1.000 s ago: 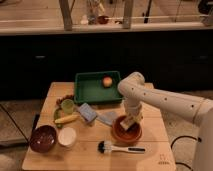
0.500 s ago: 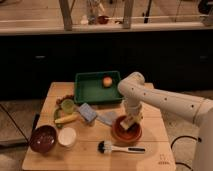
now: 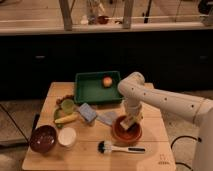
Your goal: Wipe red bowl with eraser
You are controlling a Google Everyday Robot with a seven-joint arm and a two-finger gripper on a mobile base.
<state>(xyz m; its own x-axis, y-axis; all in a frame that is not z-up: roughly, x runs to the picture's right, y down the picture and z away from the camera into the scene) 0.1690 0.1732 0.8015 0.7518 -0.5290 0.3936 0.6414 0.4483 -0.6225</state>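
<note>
Red bowl (image 3: 118, 135) sits lower centre-right of frame on wooden desk (image 3: 90, 156), with brush (image 3: 120, 148) just below it. White arm (image 3: 165, 100) bends down from right. Jaws are inside bowl, pinching pale eraser (image 3: 128, 123) against bowl's upper inner side.

Step in hand, by judgement: wiping stroke.

To do well:
- press eraser's flat face lightly on bowl's inside
- sweep short arcs following curve, without climbing over rim
- hold grip firm so eraser cannot twist out

Risk: too much downward or sideways push could tip bowl or slide it toward brush.

Eraser (image 3: 128, 123), apparently under gripper (image 3: 132, 118), inside red bowl (image 3: 117, 134).
</note>
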